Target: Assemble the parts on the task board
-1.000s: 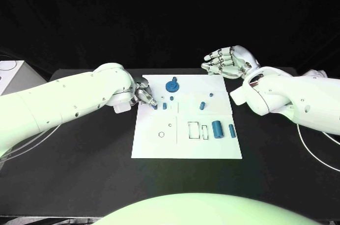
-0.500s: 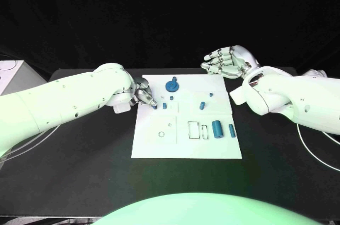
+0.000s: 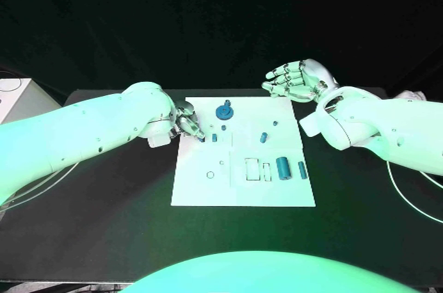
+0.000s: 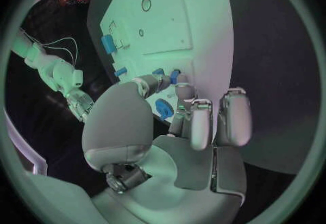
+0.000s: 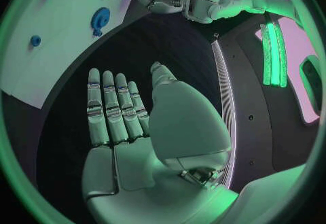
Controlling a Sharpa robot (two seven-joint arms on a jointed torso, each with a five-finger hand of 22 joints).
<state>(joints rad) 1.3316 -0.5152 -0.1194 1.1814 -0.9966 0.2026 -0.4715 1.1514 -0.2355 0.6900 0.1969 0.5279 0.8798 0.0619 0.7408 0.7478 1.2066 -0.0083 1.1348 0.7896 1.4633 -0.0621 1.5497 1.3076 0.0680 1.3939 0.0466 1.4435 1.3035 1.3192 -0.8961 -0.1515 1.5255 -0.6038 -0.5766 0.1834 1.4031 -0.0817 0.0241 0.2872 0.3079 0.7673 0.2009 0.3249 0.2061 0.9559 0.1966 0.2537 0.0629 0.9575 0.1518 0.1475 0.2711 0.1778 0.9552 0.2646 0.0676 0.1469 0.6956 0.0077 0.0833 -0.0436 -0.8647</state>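
Note:
The white task board (image 3: 242, 189) lies in the middle of the table. At its left edge my left hand (image 3: 187, 126) has its fingers curled down, and the fingertips (image 4: 182, 89) pinch a small blue peg (image 3: 202, 139) (image 4: 174, 76) standing on the board. A second small peg (image 3: 214, 138) stands just beside it. A round blue knob (image 3: 225, 111) (image 4: 163, 109) (image 5: 100, 18) sits near the far edge. A thick blue cylinder (image 3: 284, 167) and a slim one (image 3: 302, 171) lie at the right. My right hand (image 3: 296, 80) (image 5: 129, 120) hovers past the far right corner with its fingers apart, holding nothing.
Two more small blue pegs (image 3: 263, 137) (image 3: 275, 123) stand on the board's right half. Outlined slots (image 3: 252, 169) mark the board's middle. A white box (image 3: 14, 95) sits at the table's left edge, and a thin cable (image 3: 399, 181) runs along the right side.

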